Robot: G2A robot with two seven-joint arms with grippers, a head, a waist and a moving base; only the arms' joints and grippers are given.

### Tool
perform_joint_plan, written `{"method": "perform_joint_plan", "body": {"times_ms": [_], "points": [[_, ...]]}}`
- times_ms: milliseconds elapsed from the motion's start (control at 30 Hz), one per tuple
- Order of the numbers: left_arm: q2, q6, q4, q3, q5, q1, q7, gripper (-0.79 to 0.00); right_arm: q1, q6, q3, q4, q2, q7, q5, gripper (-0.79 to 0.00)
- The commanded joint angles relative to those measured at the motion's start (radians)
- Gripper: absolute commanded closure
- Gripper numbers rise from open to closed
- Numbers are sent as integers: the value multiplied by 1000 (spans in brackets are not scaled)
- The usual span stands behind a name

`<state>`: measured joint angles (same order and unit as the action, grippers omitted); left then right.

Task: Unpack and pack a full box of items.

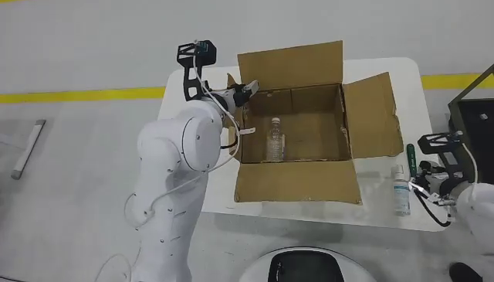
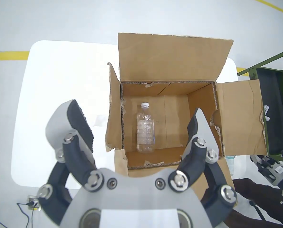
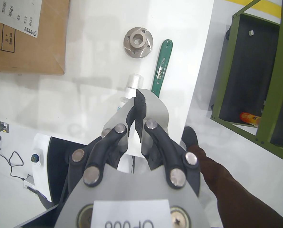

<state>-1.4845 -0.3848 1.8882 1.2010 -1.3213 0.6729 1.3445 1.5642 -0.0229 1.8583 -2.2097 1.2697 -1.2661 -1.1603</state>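
An open cardboard box stands mid-table with all flaps spread. A clear plastic bottle with a white cap lies flat on its floor, also visible as the bottle in the left wrist view. My left gripper hovers over the box's far left corner, and this gripper is open and empty. My right gripper is off the box's right side, near the table's front right corner. That gripper is shut with nothing in it, just above a small white bottle.
On the table right of the box lie the small white bottle, a green-handled wrench and a round metal flange. A green cart stands beyond the table's right edge. Bare tabletop lies left of the box.
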Motion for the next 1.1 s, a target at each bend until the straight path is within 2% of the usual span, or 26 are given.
{"method": "perform_joint_plan", "body": {"times_ms": [0,400,600,767,833,867,900,967,1067], "points": [[0,0,0,0,0,0,0,-785,-1,0,2,-4,0,-1,2,0],[0,0,0,0,0,0,0,-785,3,-12,-2,33,-3,-21,2,0],[0,0,0,0,0,0,0,-785,-90,101,-17,83,-12,-267,5,0],[0,0,0,0,0,0,0,-785,-125,120,-59,153,-28,-270,19,0],[0,0,0,0,0,0,0,-785,-138,131,-69,179,-37,-270,16,-83],[0,0,0,0,0,0,0,-785,-144,136,-77,192,-42,-270,20,-145],[0,0,0,0,0,0,0,-785,-149,140,-83,203,-46,-270,22,-240],[0,0,0,0,0,0,0,-785,-156,144,-95,214,-56,-270,21,-329],[0,0,0,0,0,0,0,-785,-160,157,-108,216,-70,-270,24,-351]]}}
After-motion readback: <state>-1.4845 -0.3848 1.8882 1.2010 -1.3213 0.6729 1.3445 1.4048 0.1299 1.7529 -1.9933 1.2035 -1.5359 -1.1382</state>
